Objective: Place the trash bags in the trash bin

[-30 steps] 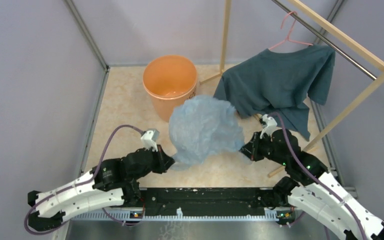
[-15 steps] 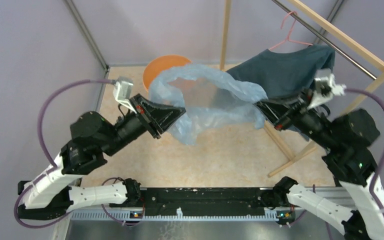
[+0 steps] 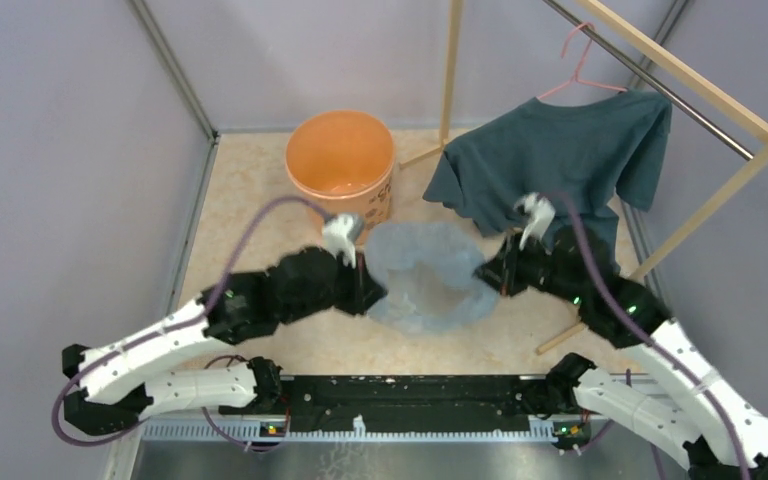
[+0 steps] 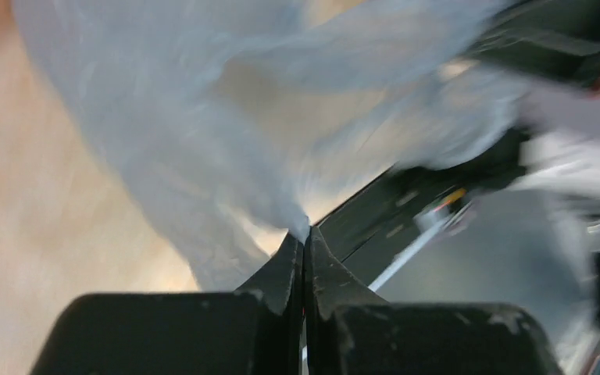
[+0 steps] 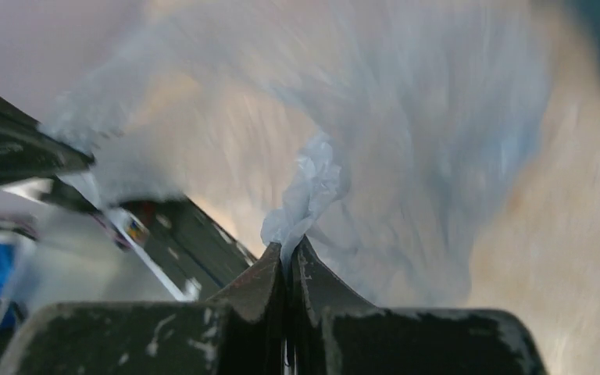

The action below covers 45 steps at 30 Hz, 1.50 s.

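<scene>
Pale grey walls (image 3: 60,150) close in a beige speckled table (image 3: 250,215). At the back right stands a wooden rack (image 3: 450,70), with a dark teal T-shirt (image 3: 560,160) hanging from it on a pink hanger (image 3: 578,60). The shirt's lower hem droops close to the right arm.

The orange bucket (image 3: 292,172) stands upright at the back of the table, left of the rack's post. Its mouth is open to the overhead camera, and only its own orange bottom shows inside.

The pale blue plastic bag (image 3: 415,245) is outside the bucket, low over the table just in front of it. It is stretched between the two arms, with its mouth spread into a wide wrinkled ring. Its far edge lies close to the foot of the bucket, though whether they touch cannot be told.

The left claw (image 4: 305,242) is pressed together on the left rim of the bag, with a thin fold of film rising from between its black tips. The right claw (image 5: 289,254) is likewise clamped on the right rim, where a crumpled tuft of film stands above its tips. Both wrist views are blurred beyond the fingers.
</scene>
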Each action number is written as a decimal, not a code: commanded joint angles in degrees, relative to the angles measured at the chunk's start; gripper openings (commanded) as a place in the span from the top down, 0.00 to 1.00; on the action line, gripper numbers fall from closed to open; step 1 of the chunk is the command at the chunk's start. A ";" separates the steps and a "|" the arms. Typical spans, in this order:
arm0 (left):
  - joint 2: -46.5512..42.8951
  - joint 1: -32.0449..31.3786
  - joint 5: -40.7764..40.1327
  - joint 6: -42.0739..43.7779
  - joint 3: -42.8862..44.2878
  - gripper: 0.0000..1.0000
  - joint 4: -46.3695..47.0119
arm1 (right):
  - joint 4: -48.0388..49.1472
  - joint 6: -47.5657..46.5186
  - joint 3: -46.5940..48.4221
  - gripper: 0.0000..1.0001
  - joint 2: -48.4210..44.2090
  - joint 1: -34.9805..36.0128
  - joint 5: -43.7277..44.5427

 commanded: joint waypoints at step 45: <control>-7.80 -1.17 -3.66 -13.74 -9.63 1.00 -6.91 | 10.49 1.13 -5.61 1.00 -5.02 -0.24 -2.91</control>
